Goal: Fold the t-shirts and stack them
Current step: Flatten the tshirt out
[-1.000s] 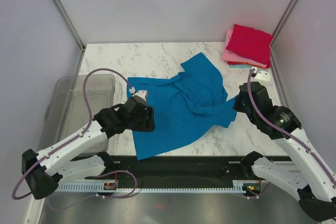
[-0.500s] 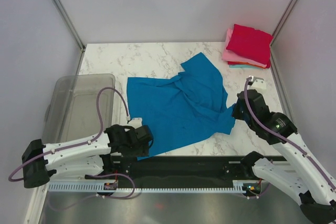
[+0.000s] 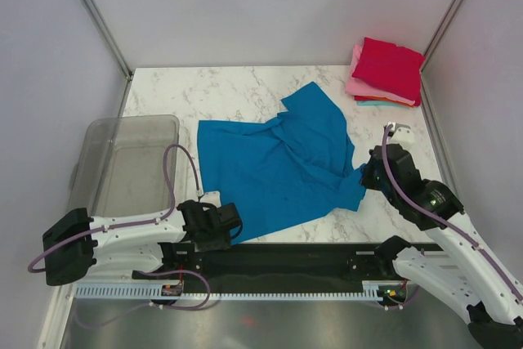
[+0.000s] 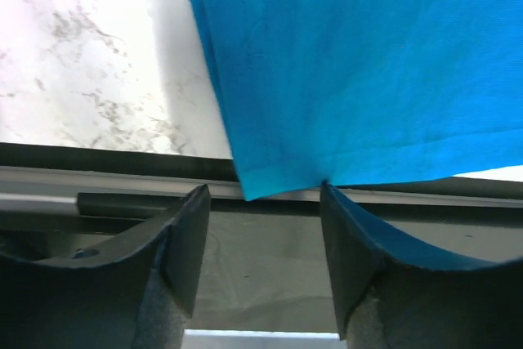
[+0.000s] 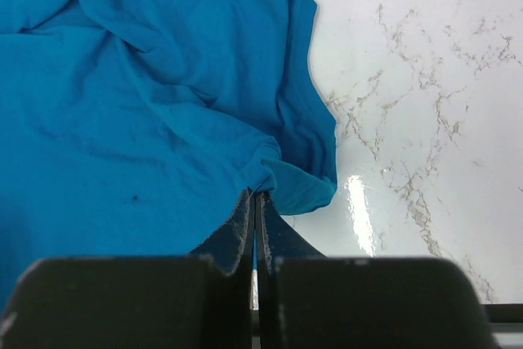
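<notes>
A bright blue t-shirt (image 3: 282, 165) lies spread and rumpled on the marble table. My left gripper (image 3: 222, 223) is at the table's front edge by the shirt's near left corner (image 4: 249, 185). Its jaws are open, and that corner sits just past the fingertips (image 4: 196, 202) with nothing between them. The hem touches the right finger. My right gripper (image 3: 368, 176) is shut on a bunched fold at the shirt's right edge (image 5: 270, 161). Folded t-shirts are stacked at the back right: crimson red (image 3: 391, 67) on top, pink (image 3: 359, 83) and a sliver of teal (image 3: 372, 102) under it.
A clear grey plastic bin (image 3: 127, 165) stands at the left, beside the left arm. A black rail (image 3: 286, 259) runs along the table's front edge under the shirt's hem. Grey walls close in the table on three sides.
My left gripper has pulled back from the shirt's left side to the front edge at its near left corner. The right gripper has drawn slightly nearer, still shut on the cloth.
</notes>
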{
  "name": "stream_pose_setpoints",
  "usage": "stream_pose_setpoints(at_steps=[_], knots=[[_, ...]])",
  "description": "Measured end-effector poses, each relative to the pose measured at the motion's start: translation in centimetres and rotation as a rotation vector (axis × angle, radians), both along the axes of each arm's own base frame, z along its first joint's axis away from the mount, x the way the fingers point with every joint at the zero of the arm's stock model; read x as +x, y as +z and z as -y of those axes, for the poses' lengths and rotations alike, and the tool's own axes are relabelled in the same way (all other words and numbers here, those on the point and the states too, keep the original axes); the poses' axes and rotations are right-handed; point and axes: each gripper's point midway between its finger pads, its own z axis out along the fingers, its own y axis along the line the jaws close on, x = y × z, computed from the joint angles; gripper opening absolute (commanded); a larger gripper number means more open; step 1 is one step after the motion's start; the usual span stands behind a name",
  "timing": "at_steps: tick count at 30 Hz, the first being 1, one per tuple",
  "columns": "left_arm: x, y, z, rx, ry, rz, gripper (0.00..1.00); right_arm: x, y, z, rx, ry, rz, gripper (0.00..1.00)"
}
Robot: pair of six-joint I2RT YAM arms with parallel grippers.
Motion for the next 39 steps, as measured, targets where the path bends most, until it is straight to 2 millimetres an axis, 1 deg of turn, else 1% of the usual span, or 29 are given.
stream_pose_setpoints(at_steps=[5, 7, 8, 9, 10, 13, 15, 16, 18, 19, 20, 21, 22, 24, 25, 26, 28, 31, 33, 34, 36, 39], knots=[[0.2, 0.1, 0.6, -0.031, 0.012, 0.008, 0.43, 0.0, 0.2, 0.0, 0.006, 0.001, 0.012, 0.00], [0.3, 0.1, 1.0, -0.050, 0.014, 0.017, 0.33, 0.0, 0.2, 0.0, 0.006, 0.001, 0.012, 0.00], [0.4, 0.2, 1.1, -0.058, 0.014, 0.021, 0.20, 0.0, 0.2, 0.0, 0.006, 0.001, 0.012, 0.00], [0.5, 0.2, 1.2, -0.066, 0.016, 0.026, 0.10, 0.0, 0.1, 0.0, 0.006, 0.001, 0.011, 0.00], [0.6, 0.2, 1.3, -0.073, 0.015, 0.030, 0.02, 0.0, 0.0, 0.0, 0.005, 0.001, 0.010, 0.00], [0.7, 0.5, 1.7, -0.094, 0.014, 0.041, 0.02, 0.0, -0.1, 0.0, 0.004, 0.001, 0.008, 0.00], [0.9, 1.1, 2.0, -0.118, 0.008, 0.053, 0.02, 0.0, 0.0, 0.0, 0.005, 0.001, 0.010, 0.00], [1.1, 1.8, 2.4, -0.140, 0.001, 0.064, 0.02, -0.1, 0.1, 0.1, 0.007, 0.001, 0.013, 0.00], [1.6, 3.9, 3.3, -0.191, -0.026, 0.098, 0.02, -0.3, 0.6, 0.2, 0.013, 0.000, 0.025, 0.00], [2.2, 6.2, 4.2, -0.238, -0.046, 0.136, 0.02, -0.4, 1.2, 0.4, 0.018, -0.002, 0.036, 0.00], [2.7, 8.0, 4.9, -0.273, -0.061, 0.169, 0.02, -0.5, 2.1, 0.5, 0.027, -0.005, 0.054, 0.00], [3.3, 10.5, 5.6, -0.318, -0.079, 0.210, 0.02, -0.6, 3.1, 0.7, 0.034, -0.008, 0.071, 0.00], [3.9, 13.2, 6.3, -0.366, -0.095, 0.255, 0.02, -0.7, 4.7, 0.8, 0.048, -0.012, 0.102, 0.00], [4.9, 19.8, 7.2, -0.479, -0.136, 0.372, 0.02, -0.8, 8.2, 1.3, 0.080, -0.023, 0.181, 0.00], [5.3, 23.1, 7.3, -0.538, -0.155, 0.436, 0.02, -1.0, 10.1, 1.6, 0.094, -0.028, 0.220, 0.00], [5.6, 26.0, 7.0, -0.589, -0.170, 0.500, 0.02, -1.2, 11.8, 1.9, 0.111, -0.036, 0.262, 0.00], [5.7, 31.7, 5.6, -0.675, -0.204, 0.635, 0.02, -2.0, 15.3, 2.9, 0.139, -0.047, 0.345, 0.00], [5.5, 38.3, 2.5, -0.733, -0.251, 0.809, 0.02, -4.1, 21.0, 4.9, 0.192, -0.065, 0.499, 0.00], [5.4, 42.4, 0.5, -0.760, -0.272, 0.923, 0.02, -5.8, 24.0, 6.2, 0.224, -0.070, 0.597, 0.00], [5.3, 44.2, -0.5, -0.769, -0.278, 0.978, 0.02, -6.7, 25.6, 6.9, 0.238, -0.067, 0.651, 0.00], [5.1, 47.2, -2.3, -0.774, -0.297, 1.078, 0.02, -8.8, 28.4, 8.4, 0.259, -0.062, 0.754, 0.00], [4.7, 50.5, -3.8, -0.786, -0.342, 1.199, 0.02, -11.5, 32.1, 10.0, 0.273, -0.047, 0.887, 0.00]])
